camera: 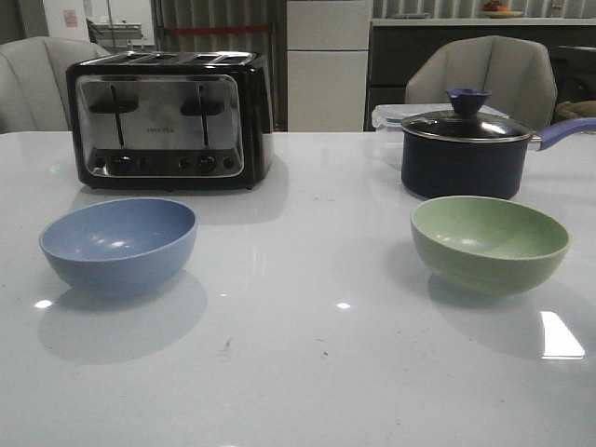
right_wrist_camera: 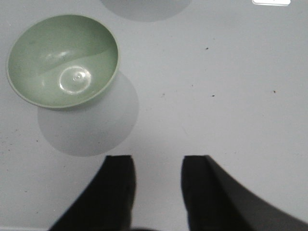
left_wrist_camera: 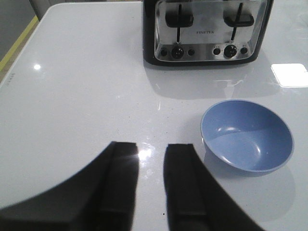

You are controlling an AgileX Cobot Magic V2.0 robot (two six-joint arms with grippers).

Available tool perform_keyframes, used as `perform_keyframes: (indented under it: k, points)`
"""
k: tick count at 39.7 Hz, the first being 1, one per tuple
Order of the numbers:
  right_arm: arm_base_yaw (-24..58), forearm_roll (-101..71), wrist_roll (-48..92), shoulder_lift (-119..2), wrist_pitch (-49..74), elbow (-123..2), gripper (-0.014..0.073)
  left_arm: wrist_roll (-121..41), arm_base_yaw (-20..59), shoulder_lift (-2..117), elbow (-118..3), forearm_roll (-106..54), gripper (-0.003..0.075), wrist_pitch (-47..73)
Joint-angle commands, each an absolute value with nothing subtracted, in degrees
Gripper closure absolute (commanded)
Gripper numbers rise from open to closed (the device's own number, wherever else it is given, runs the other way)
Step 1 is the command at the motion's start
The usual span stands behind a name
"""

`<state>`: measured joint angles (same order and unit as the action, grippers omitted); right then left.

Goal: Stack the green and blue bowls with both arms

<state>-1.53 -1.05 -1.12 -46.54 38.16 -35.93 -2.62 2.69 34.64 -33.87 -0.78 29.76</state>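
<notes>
Bowls, the dusty blue matte round bowl toward the table's left edge and the pale sage green matte round bowl toward its right, look light, rigid and smooth-walled. Pinching a rim seems best. The left gripper and right gripper hang parted and empty.

You saw nothing of the arms in the front view; only the wrist cameras caught them. The left gripper showed as two flat, matte black fingers with squared tips, widening into curved dark shoulders at the base. The right gripper looked the same: two plain black fingers, blunt-ended, with no markings, screws or cables visible on either.
</notes>
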Motion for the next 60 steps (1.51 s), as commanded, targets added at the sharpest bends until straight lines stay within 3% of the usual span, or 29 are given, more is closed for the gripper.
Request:
perform_keyframes:
  k: [1,3,17,33,45,54,60]
  points:
    - [-1.87,-0.55,-1.09,-48.93,34.18,-38.09,0.0059,-2.53,2.68,35.37,-35.41,-0.78,0.022,25.38]
    - [-1.87,-0.55,-1.09,-50.91,34.17,-38.09,0.005,-2.53,2.68,35.47,-35.41,-0.78,0.0185,25.38]
    - [-1.83,-13.51,5.45,-70.99,40.77,-50.12,0.0055,-2.53,2.68,35.47,-35.41,-0.78,0.0195,25.28]
    - [-1.83,-22.02,12.66,-89.57,36.87,-60.1,0.0055,-2.53,2.68,35.47,-35.41,-0.78,0.0279,25.28]
    - [-1.83,-22.02,12.66,-100.06,34.98,-66.43,0.0062,-2.53,2.68,35.47,-35.41,-0.78,0.0285,25.28]
    - [-1.83,-21.97,12.66,-102.69,35.41,-68.17,0.0326,-2.53,2.68,35.47,-35.41,-0.78,0.0285,25.28]
    - [-1.83,-21.92,12.66,-102.66,35.23,-68.23,0.0456,-2.53,2.68,35.47,-35.41,-0.78,0.0285,25.28]
